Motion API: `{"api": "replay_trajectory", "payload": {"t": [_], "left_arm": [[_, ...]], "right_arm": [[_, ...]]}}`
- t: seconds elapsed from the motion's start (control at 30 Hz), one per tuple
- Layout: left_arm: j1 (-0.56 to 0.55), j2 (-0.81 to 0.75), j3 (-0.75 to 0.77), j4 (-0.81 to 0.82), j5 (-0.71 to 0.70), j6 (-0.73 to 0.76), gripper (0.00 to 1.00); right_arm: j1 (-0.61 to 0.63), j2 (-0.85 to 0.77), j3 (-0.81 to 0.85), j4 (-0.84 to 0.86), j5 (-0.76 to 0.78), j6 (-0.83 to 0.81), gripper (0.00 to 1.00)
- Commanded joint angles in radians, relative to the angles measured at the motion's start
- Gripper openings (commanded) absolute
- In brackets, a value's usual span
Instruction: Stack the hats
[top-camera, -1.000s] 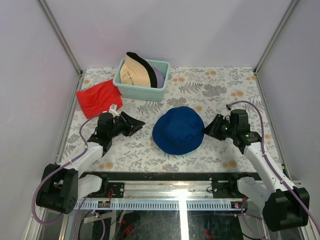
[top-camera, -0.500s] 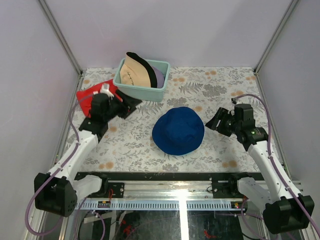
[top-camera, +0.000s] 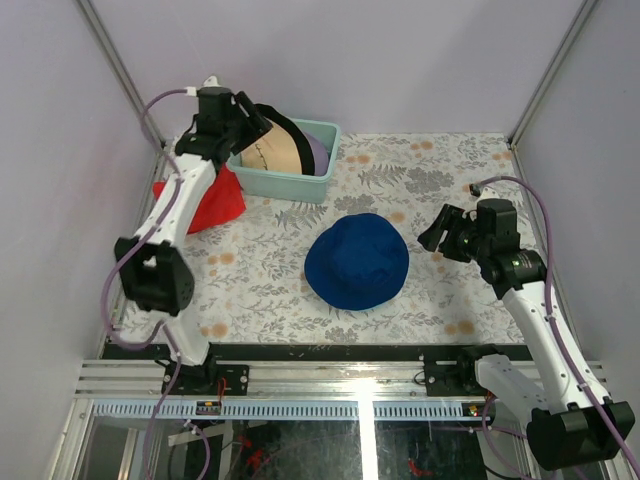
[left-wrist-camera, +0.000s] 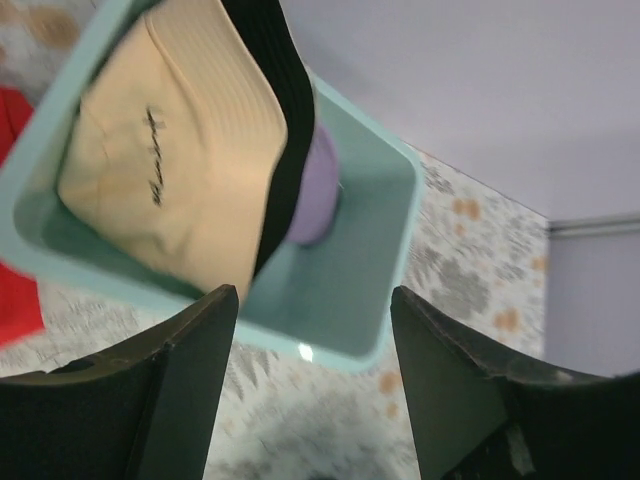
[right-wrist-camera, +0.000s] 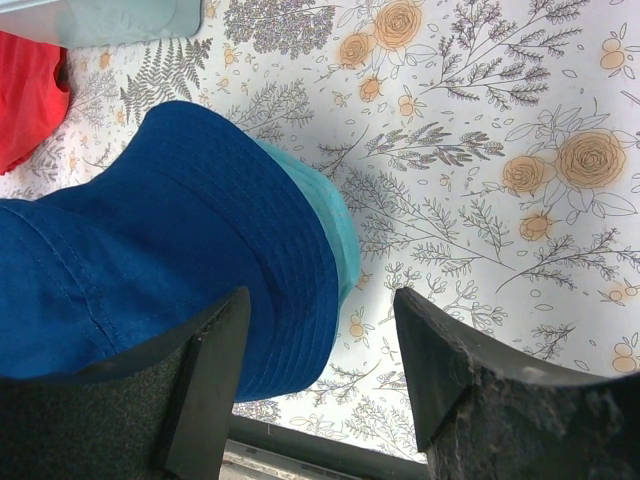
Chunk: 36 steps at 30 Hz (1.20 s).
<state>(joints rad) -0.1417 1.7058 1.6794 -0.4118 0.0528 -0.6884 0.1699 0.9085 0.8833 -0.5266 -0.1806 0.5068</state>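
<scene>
Two hats lie stacked mid-table: dark blue hat (top-camera: 357, 262) on top, teal hat (right-wrist-camera: 325, 225) peeking out under its brim. Tan hat (top-camera: 268, 150) and lavender hat (left-wrist-camera: 315, 190) stand in the bin (top-camera: 290, 186), back left. Left gripper (left-wrist-camera: 312, 295) hovers over the bin, jaws wide, empty. Right gripper (right-wrist-camera: 320, 300) is beside the blue hat, jaws wide, empty.

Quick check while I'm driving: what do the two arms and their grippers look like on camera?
The left arm and right arm have white links, black joint housings and looping purple cables. The left gripper and right gripper each have two black wedge-shaped fingers. I can read no markings.
</scene>
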Motion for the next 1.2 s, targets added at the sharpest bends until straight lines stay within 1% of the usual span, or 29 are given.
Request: {"api": "replay_trajectory", "payload": {"t": [0.0,0.1,0.13,0.27,0.37,0.43,0.57,0.63,0.73,0.8,0.9,0.97,1.03,1.17], "left_arm": [[0.019,0.228,0.267,-0.191,-0.105,0.171,0.63],[0.039,0.361,0.403,-0.203,-0.062,0.167,0.63],[0.044,0.392,0.425,-0.178,-0.016,0.166,0.63],[0.049,0.492,0.505,-0.073,0.071,0.14,0.63],[0.05,0.55,0.561,-0.046,0.126,0.092,0.63],[0.049,0.57,0.57,-0.03,0.15,0.036,0.63],[0.039,0.574,0.536,0.099,0.21,-0.046,0.63],[0.028,0.579,0.539,0.139,0.232,-0.077,0.62],[0.013,0.588,0.545,0.166,0.222,-0.115,0.59],[0.013,0.601,0.558,0.167,0.186,-0.111,0.59],[0.026,0.644,0.574,0.165,0.15,-0.119,0.59],[0.041,0.687,0.594,0.158,0.168,-0.143,0.58],[0.048,0.715,0.599,0.143,0.194,-0.149,0.56],[0.048,0.699,0.516,0.171,0.243,-0.13,0.56]], "right_arm": [[0.006,-0.01,0.049,0.006,0.012,-0.034,0.67],[0.005,-0.011,0.054,-0.006,0.019,-0.032,0.67],[0.006,-0.012,0.054,-0.01,0.019,-0.031,0.67],[0.006,-0.019,0.058,-0.038,0.05,-0.026,0.67],[0.006,-0.008,0.071,-0.056,0.067,-0.027,0.67],[0.006,0.018,0.106,-0.076,0.063,-0.028,0.66],[0.006,0.045,0.126,-0.052,0.045,-0.071,0.66],[0.006,0.048,0.131,-0.032,0.049,-0.074,0.66],[0.006,0.08,0.16,-0.015,0.022,-0.056,0.66],[0.005,0.117,0.188,0.02,-0.006,-0.05,0.66],[0.006,0.173,0.258,0.064,-0.007,-0.076,0.66],[0.006,0.226,0.345,0.063,0.003,-0.081,0.66],[0.006,0.288,0.429,0.074,-0.023,-0.083,0.65],[0.024,0.442,0.603,0.122,-0.108,-0.098,0.65]]}}
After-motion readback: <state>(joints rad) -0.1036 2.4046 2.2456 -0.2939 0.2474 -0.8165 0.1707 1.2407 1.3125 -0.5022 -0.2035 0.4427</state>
